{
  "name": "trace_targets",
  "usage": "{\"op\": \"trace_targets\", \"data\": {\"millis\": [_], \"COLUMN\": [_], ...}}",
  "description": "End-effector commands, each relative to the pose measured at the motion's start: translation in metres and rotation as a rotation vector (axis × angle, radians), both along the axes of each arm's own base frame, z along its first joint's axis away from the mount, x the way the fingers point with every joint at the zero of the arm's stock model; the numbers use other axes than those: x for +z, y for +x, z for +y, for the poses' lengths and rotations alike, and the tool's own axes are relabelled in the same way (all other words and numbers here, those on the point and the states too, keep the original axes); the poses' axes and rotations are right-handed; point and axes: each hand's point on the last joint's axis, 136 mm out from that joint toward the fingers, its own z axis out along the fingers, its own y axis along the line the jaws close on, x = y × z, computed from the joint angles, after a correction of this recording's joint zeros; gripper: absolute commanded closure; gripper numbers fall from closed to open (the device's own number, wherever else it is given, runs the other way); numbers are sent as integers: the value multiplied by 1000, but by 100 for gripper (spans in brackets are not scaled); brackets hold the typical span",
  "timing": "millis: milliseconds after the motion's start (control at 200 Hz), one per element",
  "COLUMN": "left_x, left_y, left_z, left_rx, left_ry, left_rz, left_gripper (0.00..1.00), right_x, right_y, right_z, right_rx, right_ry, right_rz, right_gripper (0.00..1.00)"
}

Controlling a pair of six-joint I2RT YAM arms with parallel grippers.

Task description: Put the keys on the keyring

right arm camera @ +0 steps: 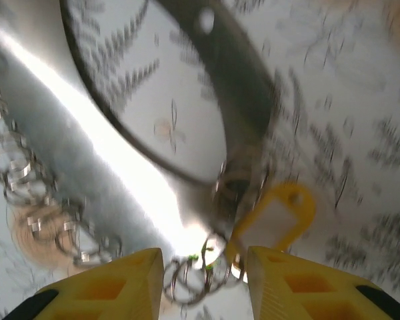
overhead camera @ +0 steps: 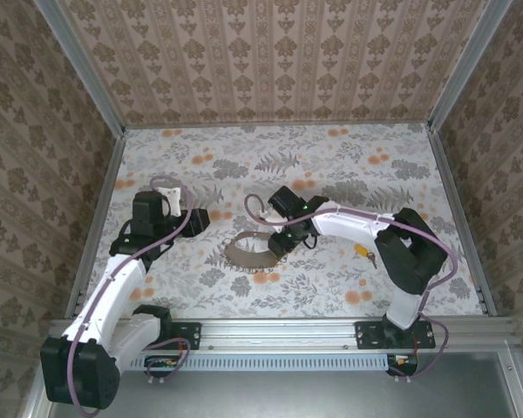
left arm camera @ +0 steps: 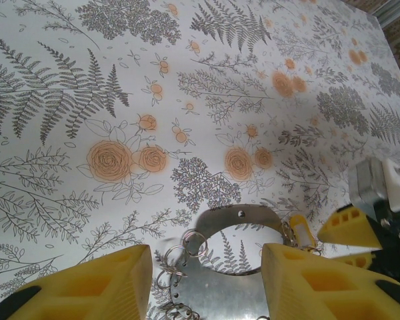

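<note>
Risk: a mis-centred pinch shoves the keyring (overhead camera: 251, 251) aside.
It lies mid-bench. The left fingers (left arm camera: 100, 287) hover half-spread and empty. The right fingers (right arm camera: 300, 287) straddle its small rings (right arm camera: 200, 270), hold unclear. A key (overhead camera: 363, 253) waits nearer the bench's right edge.

Even, bright light (right-wrist view blurred)

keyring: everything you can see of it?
The keyring is a flat, shiny grey metal band bent into a loop, lying on the floral table. Small wire split rings hang along its edge, plus a yellow tag with a white insert. The right gripper straddles that end; contact unclear.
</note>
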Motion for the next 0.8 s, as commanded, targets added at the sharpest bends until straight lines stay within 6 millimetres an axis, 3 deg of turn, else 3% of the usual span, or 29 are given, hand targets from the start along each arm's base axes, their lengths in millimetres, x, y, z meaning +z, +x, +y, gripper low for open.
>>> {"op": "trace_targets", "data": {"millis": [0, 170, 425, 795], "left_x": [-4, 1, 0, 4], "left_y": [1, 0, -1, -1], "left_z": [-2, -2, -2, -2], "left_rx": [-8, -7, -9, -9], "left_ry": [-18, -25, -21, -24], "left_rz": [14, 5, 5, -8], "left_gripper": [52, 52, 52, 52], "right_x": [11, 8, 0, -14], "right_y": [-11, -5, -23, -20], "right_z": [-2, 1, -3, -5], "right_rx": [14, 28, 48, 75], "right_ry": [22, 0, -15, -87], "right_rz": [-22, -24, 2, 11], "right_gripper": [60, 61, 68, 73]}}
